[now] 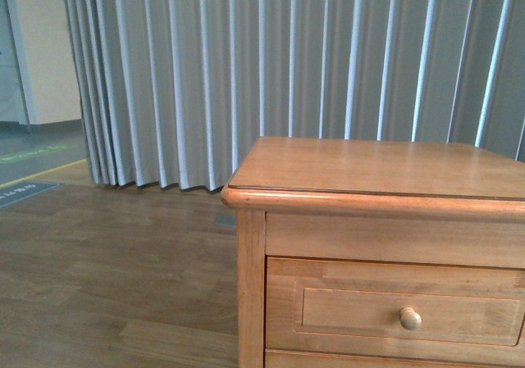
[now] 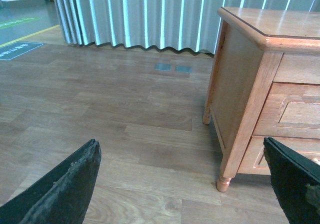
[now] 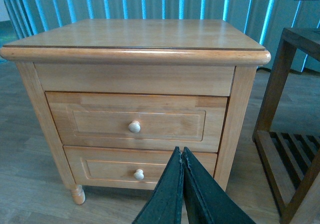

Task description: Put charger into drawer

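The honey-brown wooden cabinet (image 1: 377, 171) stands at the right in the front view. Its upper drawer (image 3: 137, 121) is closed, with a small round pale knob (image 3: 134, 126); the drawer also shows in the front view (image 1: 410, 311). The charger is not in view in any frame. My right gripper (image 3: 181, 151) is shut and empty, pointing at the cabinet's front below the upper drawer's knob and a little to its side. My left gripper (image 2: 182, 151) is open and empty, low over the wooden floor beside the cabinet's left side (image 2: 235, 84).
A similar lower drawer (image 3: 140, 166) with its own knob sits below. A dark wooden slatted rack (image 3: 290, 134) stands close beside the cabinet. Grey pleated curtains (image 1: 287, 65) hang behind. Wood floor (image 1: 107, 278) lies to the left.
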Tool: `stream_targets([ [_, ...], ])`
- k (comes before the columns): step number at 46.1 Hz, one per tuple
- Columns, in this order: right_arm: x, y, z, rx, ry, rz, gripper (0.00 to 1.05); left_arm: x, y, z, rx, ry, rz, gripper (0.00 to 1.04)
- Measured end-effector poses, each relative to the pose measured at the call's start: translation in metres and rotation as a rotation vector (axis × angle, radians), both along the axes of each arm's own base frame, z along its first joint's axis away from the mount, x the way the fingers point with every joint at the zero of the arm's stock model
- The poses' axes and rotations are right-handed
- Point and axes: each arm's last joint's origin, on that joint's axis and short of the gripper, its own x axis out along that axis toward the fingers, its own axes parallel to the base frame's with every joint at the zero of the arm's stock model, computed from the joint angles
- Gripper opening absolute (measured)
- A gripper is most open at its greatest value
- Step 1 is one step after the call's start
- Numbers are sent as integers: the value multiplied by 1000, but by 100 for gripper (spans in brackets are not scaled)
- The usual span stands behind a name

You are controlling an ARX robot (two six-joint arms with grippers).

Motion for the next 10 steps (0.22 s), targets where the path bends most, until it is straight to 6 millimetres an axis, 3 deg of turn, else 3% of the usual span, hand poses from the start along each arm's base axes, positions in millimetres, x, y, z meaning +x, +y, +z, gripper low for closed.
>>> stream_targets([
  [10, 0, 0, 0, 0, 0, 0, 52, 0, 0, 0, 0, 0, 0, 99],
])
